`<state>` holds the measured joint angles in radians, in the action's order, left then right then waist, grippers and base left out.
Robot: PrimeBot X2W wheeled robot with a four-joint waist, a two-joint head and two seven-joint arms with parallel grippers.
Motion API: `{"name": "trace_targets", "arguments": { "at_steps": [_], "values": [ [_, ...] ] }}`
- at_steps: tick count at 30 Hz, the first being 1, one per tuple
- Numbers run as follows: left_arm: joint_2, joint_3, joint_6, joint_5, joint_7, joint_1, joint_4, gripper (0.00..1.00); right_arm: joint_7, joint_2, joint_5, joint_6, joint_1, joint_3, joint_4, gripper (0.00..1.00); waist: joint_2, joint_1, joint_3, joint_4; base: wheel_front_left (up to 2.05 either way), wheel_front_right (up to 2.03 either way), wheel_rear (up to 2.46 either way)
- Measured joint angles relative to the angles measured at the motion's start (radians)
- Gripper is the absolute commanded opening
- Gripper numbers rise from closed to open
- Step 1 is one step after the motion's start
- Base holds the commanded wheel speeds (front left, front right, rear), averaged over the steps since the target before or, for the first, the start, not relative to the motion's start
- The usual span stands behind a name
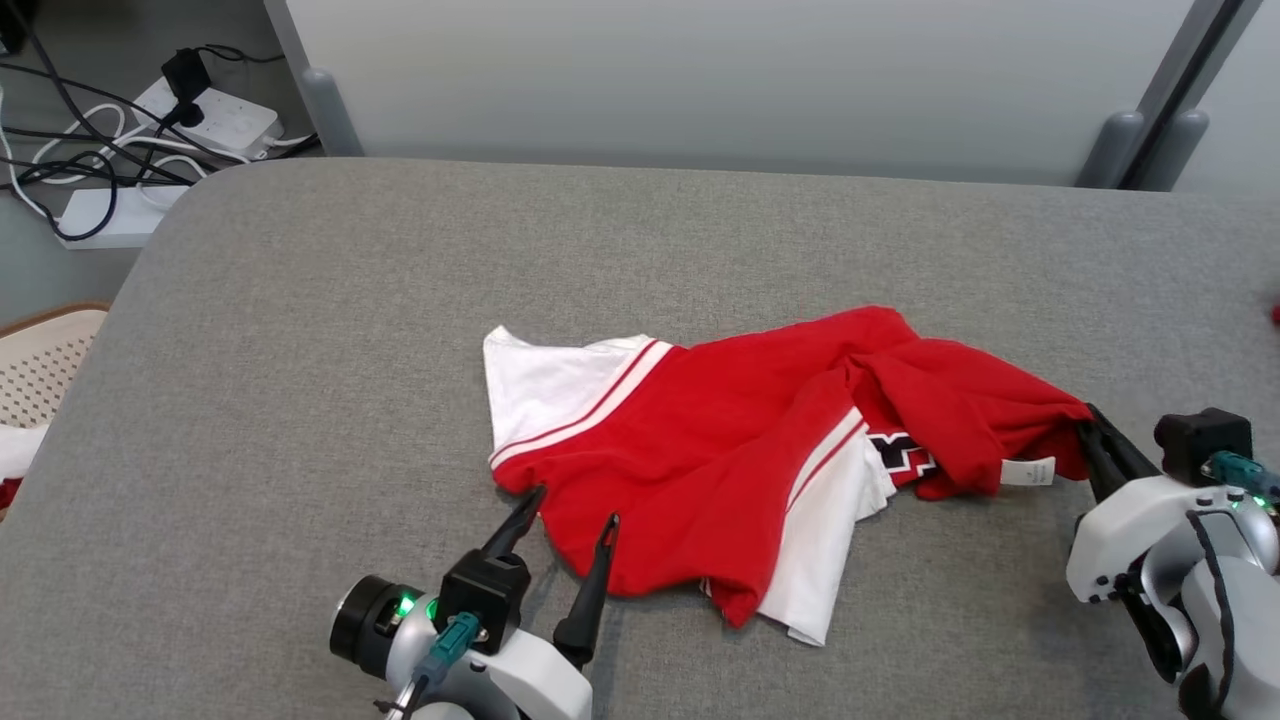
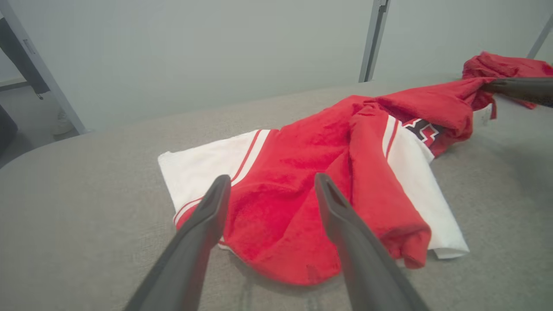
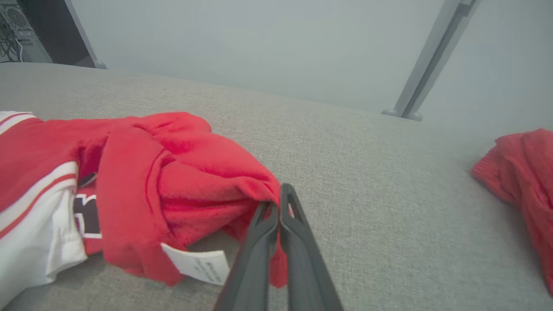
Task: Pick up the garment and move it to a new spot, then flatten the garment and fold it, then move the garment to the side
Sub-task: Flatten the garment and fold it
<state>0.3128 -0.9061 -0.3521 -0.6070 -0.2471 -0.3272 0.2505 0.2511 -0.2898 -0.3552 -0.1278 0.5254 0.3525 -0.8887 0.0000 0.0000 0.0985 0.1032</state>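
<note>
Head view shows a grey padded table (image 1: 300,400) with the red-and-white garment (image 1: 700,440) crumpled at its middle. The left gripper (image 1: 576,504) sits at its near red edge, fingers spread; the right gripper (image 1: 1090,418) is pinched on its red right end, beside a white label (image 1: 1028,471).

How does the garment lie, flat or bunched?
Bunched: the garment has red fabric folded over white panels; the right tool is shut on one edge.

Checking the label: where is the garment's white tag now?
In the head view, the white tag lies at the garment's right end, just left of the right gripper pinching the cloth.
</note>
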Motion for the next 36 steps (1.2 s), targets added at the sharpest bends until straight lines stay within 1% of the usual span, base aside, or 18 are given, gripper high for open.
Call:
{"name": "trace_targets", "arguments": {
  "at_steps": [1,5,6,7,12,13,16,18,19,25,28,33,34,35,36],
  "values": [
    [-0.005,-0.005,0.001,0.000,0.000,0.000,0.001,1.00,0.000,-0.003,0.003,0.000,-0.008,-0.020,-0.001,0.00,0.0000,0.0000,-0.001,-0.004,0.00,0.00,0.00],
    [-0.017,-0.034,0.038,0.009,0.000,0.000,0.002,1.00,0.000,-0.005,0.037,0.000,-0.024,-0.055,-0.009,0.00,0.0000,0.0000,-0.003,-0.018,0.00,0.00,0.00],
    [-0.020,-0.042,0.053,0.009,0.000,0.000,0.004,1.00,0.000,-0.002,0.045,0.000,-0.023,-0.061,-0.010,0.33,0.0000,0.0000,-0.004,-0.021,0.00,0.00,0.00],
    [-0.026,-0.049,0.063,0.008,0.000,0.000,0.007,1.00,0.000,0.002,0.052,0.000,-0.023,-0.069,-0.009,1.00,0.0001,0.0000,-0.004,-0.023,0.00,0.00,0.00],
    [-0.061,-0.077,0.088,0.008,0.002,-0.008,0.035,1.00,0.000,0.022,0.084,0.000,-0.024,-0.120,0.011,1.00,0.0000,0.0000,-0.007,-0.036,0.00,0.00,0.00],
    [-0.069,-0.082,0.091,0.008,0.012,-0.009,0.044,1.00,0.000,0.029,0.091,0.000,-0.026,-0.125,0.023,1.00,0.0000,0.0000,-0.008,-0.039,0.00,0.00,0.00],
    [-0.084,-0.110,0.119,0.006,0.053,-0.010,0.077,1.00,0.000,0.054,0.113,0.000,-0.049,-0.135,0.072,1.00,0.0000,0.0000,-0.009,-0.048,0.00,0.00,0.00],
    [-0.102,-0.123,0.131,-0.002,0.073,-0.010,0.093,1.00,0.000,0.070,0.118,0.000,-0.073,-0.142,0.097,1.00,0.0000,0.0000,-0.008,-0.056,0.00,0.00,0.00],
    [-0.119,-0.139,0.147,-0.009,0.100,-0.020,0.107,1.00,0.000,0.078,0.119,0.000,-0.090,-0.148,0.113,1.00,0.0000,-0.0001,-0.004,-0.065,0.00,0.00,0.00],
    [-0.176,-0.177,0.176,-0.015,0.159,-0.064,0.178,1.00,0.000,0.090,0.127,0.000,-0.111,-0.178,0.156,1.00,0.0000,-0.0001,0.008,-0.088,0.00,0.00,0.00],
    [-0.190,-0.183,0.175,-0.017,0.176,-0.073,0.225,1.00,0.000,0.094,0.128,0.000,-0.117,-0.184,0.171,1.00,0.0000,0.0000,0.014,-0.100,0.00,0.00,0.00],
    [-0.207,-0.182,0.169,-0.016,0.163,-0.099,0.299,1.00,0.000,0.097,0.136,0.000,-0.129,-0.184,0.198,1.00,0.0000,0.0000,0.018,-0.119,0.00,0.00,0.00],
    [-0.208,-0.181,0.170,-0.016,0.156,-0.106,0.314,0.92,0.000,0.099,0.136,0.000,-0.129,-0.184,0.201,1.00,0.0000,-0.0001,0.018,-0.122,0.00,0.00,0.00],
    [-0.209,-0.178,0.171,-0.017,0.146,-0.111,0.326,0.60,0.000,0.099,0.136,0.000,-0.130,-0.184,0.204,1.00,0.0000,0.0000,0.017,-0.124,0.00,0.00,0.00],
    [-0.213,-0.178,0.173,-0.017,0.136,-0.113,0.341,0.10,0.000,0.099,0.135,0.000,-0.133,-0.184,0.207,1.00,0.0000,0.0000,0.016,-0.125,0.00,0.00,0.00]
  ]
}}
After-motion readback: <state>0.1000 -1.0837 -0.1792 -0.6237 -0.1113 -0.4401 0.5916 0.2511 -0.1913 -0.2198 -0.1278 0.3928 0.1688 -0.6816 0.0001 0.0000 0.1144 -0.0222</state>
